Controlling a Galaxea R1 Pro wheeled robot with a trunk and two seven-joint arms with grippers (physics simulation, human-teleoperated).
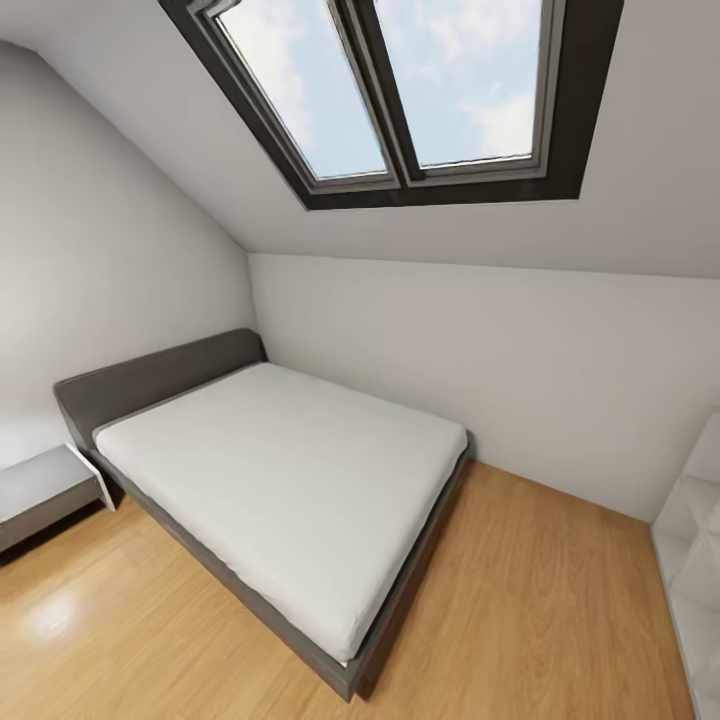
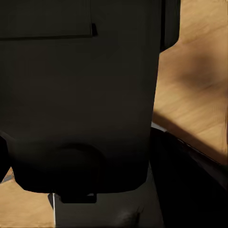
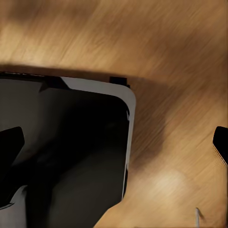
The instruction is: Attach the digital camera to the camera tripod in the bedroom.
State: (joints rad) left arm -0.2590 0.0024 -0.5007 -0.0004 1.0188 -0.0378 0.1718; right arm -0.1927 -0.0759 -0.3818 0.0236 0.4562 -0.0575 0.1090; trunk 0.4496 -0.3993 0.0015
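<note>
The bedroom lies ahead in the head view, with a low grey bed (image 1: pixel 290 480) under a dark-framed skylight (image 1: pixel 400 100). The camera tripod is out of view. A black boxy body, the digital camera (image 2: pixel 80 95), sits very close in the left wrist view, right where the left gripper's fingers reach. The fingers themselves are hidden by it. My right gripper (image 3: pixel 114 142) is open, its dark fingertips (image 3: pixel 9 145) wide apart over my own black base (image 3: pixel 66 152) and the wood floor (image 3: pixel 180 118).
A grey nightstand (image 1: pixel 40 490) stands left of the bed's headboard. White shelving (image 1: pixel 695 560) stands at the right edge. Light wood plank floor (image 1: pixel 540 600) runs between the bed's foot and the shelving, with more in front of the bed.
</note>
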